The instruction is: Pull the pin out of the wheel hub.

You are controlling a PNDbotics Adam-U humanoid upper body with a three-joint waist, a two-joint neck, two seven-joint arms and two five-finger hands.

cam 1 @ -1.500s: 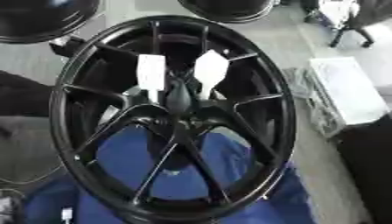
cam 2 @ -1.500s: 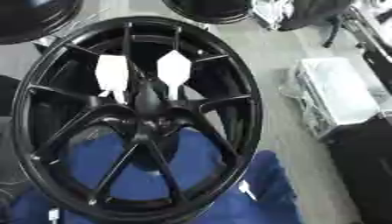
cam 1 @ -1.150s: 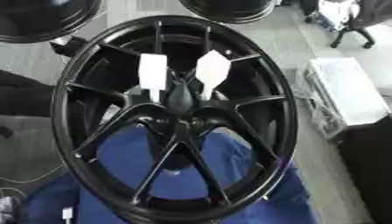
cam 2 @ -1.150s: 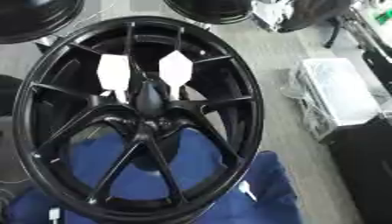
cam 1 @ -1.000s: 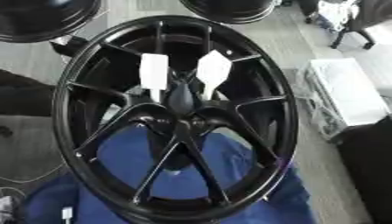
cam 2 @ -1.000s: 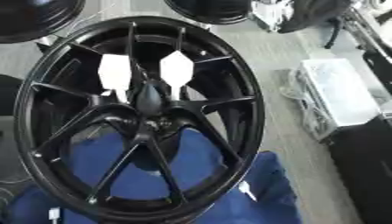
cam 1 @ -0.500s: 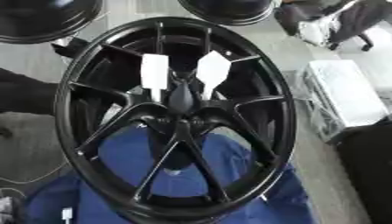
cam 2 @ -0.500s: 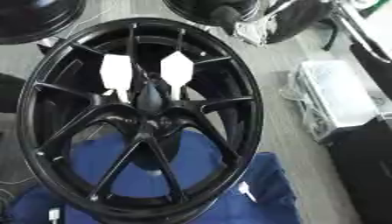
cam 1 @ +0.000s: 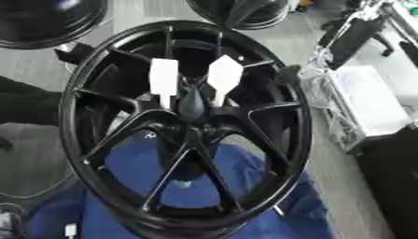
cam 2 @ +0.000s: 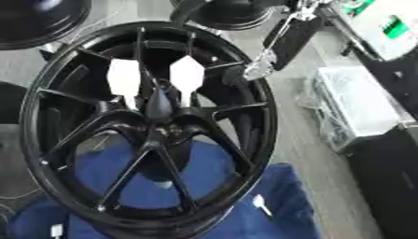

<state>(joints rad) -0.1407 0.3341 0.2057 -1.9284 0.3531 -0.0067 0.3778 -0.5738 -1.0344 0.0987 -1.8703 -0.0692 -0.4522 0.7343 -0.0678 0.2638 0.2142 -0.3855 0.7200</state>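
A large black wheel (cam 1: 186, 126) with thin spokes lies tilted on a blue cloth (cam 1: 245, 168). At its hub (cam 1: 189, 125) stands a dark, rounded cone-shaped pin (cam 1: 192, 102). Two white tags (cam 1: 163, 77) (cam 1: 223, 74) sit just above it between the spokes. My right arm (cam 2: 286, 37), black with a silver joint, comes in from the upper right. Its dark hand (cam 2: 237, 74) hangs over the rim's upper right edge, apart from the pin. The hand is blurred. My left hand does not show.
Two more black wheels (cam 1: 49, 21) (cam 1: 241, 11) lie at the top. A clear plastic box (cam 1: 359, 105) stands to the right on the grey floor, with a dark block (cam 1: 392, 182) below it. A small white piece (cam 2: 260, 203) lies on the cloth.
My right arm has swung in from the upper right, and its hand now reaches the rim's upper right edge. The wheel, tags and pin have stayed in place.
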